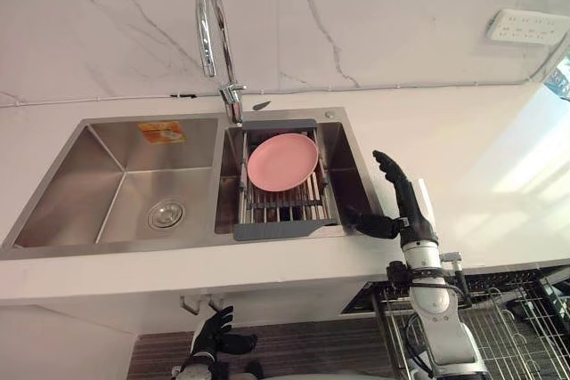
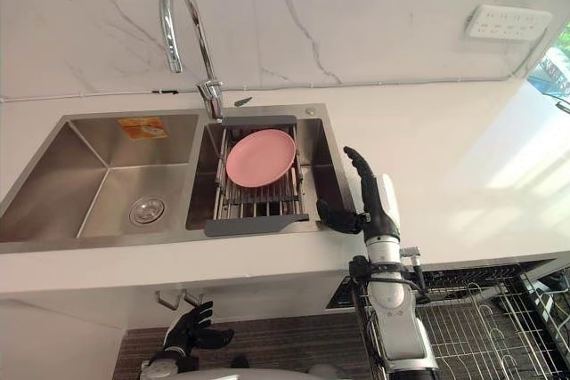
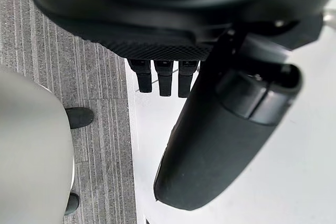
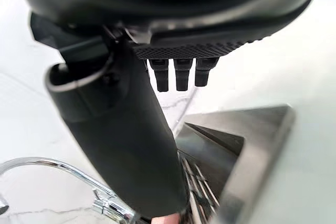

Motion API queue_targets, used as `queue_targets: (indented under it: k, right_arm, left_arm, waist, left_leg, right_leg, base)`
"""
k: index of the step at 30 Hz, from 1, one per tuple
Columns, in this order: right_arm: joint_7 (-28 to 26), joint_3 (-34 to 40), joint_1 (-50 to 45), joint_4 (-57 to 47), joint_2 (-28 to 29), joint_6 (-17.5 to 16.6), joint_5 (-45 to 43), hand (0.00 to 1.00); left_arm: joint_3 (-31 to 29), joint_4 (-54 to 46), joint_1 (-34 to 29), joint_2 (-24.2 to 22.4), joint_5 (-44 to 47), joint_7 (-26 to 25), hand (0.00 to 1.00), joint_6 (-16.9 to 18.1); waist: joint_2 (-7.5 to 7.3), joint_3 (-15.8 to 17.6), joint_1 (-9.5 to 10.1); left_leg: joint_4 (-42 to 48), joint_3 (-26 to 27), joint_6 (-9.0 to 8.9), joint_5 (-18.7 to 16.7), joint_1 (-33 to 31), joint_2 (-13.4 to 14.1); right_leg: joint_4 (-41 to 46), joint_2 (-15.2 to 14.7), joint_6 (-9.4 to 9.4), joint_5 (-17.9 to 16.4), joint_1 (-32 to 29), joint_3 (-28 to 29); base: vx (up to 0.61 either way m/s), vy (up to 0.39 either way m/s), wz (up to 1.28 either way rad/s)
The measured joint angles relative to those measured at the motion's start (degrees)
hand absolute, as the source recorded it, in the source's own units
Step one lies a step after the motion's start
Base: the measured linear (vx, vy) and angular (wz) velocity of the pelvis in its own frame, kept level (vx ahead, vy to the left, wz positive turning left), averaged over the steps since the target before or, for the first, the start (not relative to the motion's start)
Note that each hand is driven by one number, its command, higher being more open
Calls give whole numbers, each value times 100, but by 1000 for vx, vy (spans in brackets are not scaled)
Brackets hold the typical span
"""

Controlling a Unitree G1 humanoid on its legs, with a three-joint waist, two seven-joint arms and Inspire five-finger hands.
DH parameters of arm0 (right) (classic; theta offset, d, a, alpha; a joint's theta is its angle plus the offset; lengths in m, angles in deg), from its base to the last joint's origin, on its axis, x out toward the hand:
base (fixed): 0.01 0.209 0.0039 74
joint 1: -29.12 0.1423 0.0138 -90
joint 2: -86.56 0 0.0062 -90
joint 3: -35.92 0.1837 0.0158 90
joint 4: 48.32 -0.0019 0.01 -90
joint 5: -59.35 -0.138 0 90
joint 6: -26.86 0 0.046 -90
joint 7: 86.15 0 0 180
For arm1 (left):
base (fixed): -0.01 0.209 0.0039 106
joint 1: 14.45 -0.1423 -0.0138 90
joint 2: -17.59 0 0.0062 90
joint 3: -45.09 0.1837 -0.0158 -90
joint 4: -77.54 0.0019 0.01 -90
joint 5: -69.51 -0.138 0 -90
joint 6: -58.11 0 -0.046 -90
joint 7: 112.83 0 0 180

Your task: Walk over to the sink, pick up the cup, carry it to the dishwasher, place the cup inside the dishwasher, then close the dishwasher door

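Low before the counter [image 1: 499,184] front, the left hand [image 1: 214,334] hangs with fingers loosely spread. A pink plate [image 1: 282,162] lies on the sink's [image 1: 107,175] drying rack [image 1: 276,230]. Over the sink's right rim, the right hand [image 1: 405,205] stands wide, fingers straight, to the right of the pink plate.
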Motion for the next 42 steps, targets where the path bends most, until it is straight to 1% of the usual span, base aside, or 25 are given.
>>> queue_targets:
  k: [6,11,17,20,23,27,29,37,42]
  right_arm:
    - [1,-4,155,-191,-521,-9,57,90]
    - [-12,-11,378,-190,-908,-11,57,90]
    - [-104,-107,668,-99,-1296,-22,56,90]
    - [-147,-369,1020,190,-1531,-65,57,90]
    - [-211,-608,1295,549,-1719,-90,171,90]
    - [-258,-976,1790,1052,-1978,-100,280,90]
    - [-271,-1134,2044,1366,-2111,-102,355,90]
    - [-302,-1566,2836,1917,-2328,-111,816,90]
    - [-299,-1625,3067,2095,-2330,-111,1265,90]
  left_arm:
    - [-6,11,0,-5,0,2,90,1]
    - [-22,13,-1,-10,1,9,90,1]
    - [-115,5,-13,-32,2,34,90,5]
    - [-115,-13,-14,-26,2,52,90,8]
    - [-113,-44,-13,-31,3,70,90,40]
    - [-114,-73,-13,-28,4,103,90,65]
    - [-113,-130,-9,-31,6,111,90,73]
    - [-109,-261,-47,-24,7,118,90,77]
    - [-111,-300,-48,-11,9,118,90,95]
  waist:
    - [6,-5,3]
    - [9,-7,6]
    - [11,-8,20]
    - [9,-9,34]
    - [3,-13,157]
    - [0,-11,193]
    - [-8,-6,286]
    - [-42,18,328]
    - [-76,47,367]
  left_leg:
    - [-42,-60,-1,55,6,-8]
    - [-140,-132,13,147,-13,-23]
    - [-141,-251,33,175,-86,-55]
    - [-141,-268,32,196,-187,-55]
    - [-141,-291,29,201,-283,-60]
    - [-141,-393,35,230,-440,-89]
    - [-140,-441,33,236,-486,-95]
    - [-138,-593,29,239,-583,-114]
    - [-138,-598,26,240,-605,-116]
  right_leg:
    - [0,-4,4,-3,17,-69]
    - [-26,-11,12,-8,5,-141]
    - [-43,-36,14,-7,-14,-259]
    - [-44,-35,18,-1,-105,-280]
    - [-56,-37,20,0,-181,-316]
    - [-96,-56,27,4,-264,-431]
    - [-100,-62,39,12,-284,-464]
    - [-100,-73,47,16,-308,-623]
    - [-79,-78,48,15,-336,-627]
  base:
    - [-39,-25,5]
    - [-53,-20,9]
    - [-37,-13,9]
    - [-11,-11,3]
    - [9,-16,7]
    - [17,-13,14]
    - [32,-13,13]
    - [9,-10,11]
    - [-43,-8,0]
